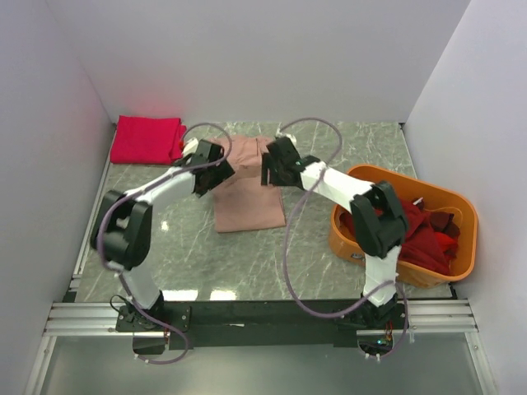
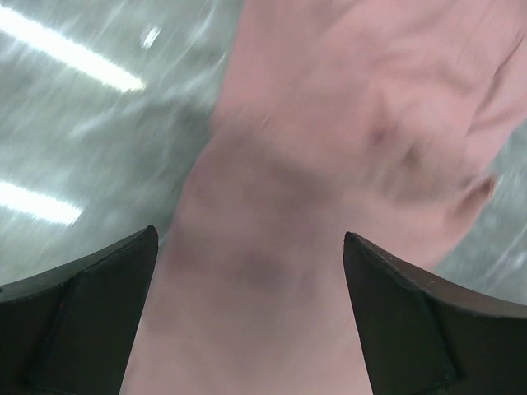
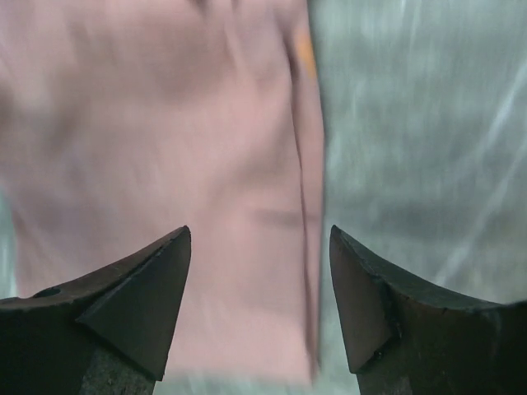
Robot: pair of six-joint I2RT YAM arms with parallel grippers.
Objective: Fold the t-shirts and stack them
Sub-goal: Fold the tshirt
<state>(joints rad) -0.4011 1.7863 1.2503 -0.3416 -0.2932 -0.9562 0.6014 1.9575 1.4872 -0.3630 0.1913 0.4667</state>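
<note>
left gripper (image 2: 249, 233) and right gripper (image 3: 259, 228) both spread open, holding nothing, just above folded dusty-pink shirt (image 2: 329, 123); grey marbled table (image 3: 428, 123) beside them, white walls (image 1: 247, 49) around.

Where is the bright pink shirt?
Overhead view: the bright pink shirt lies folded at the far-left corner of the table, left of the dusty-pink shirt.

White walls (image 1: 263, 58) on three sides; grey-green marbled tabletop (image 1: 198, 255), glossy, light streaks reflected.
</note>
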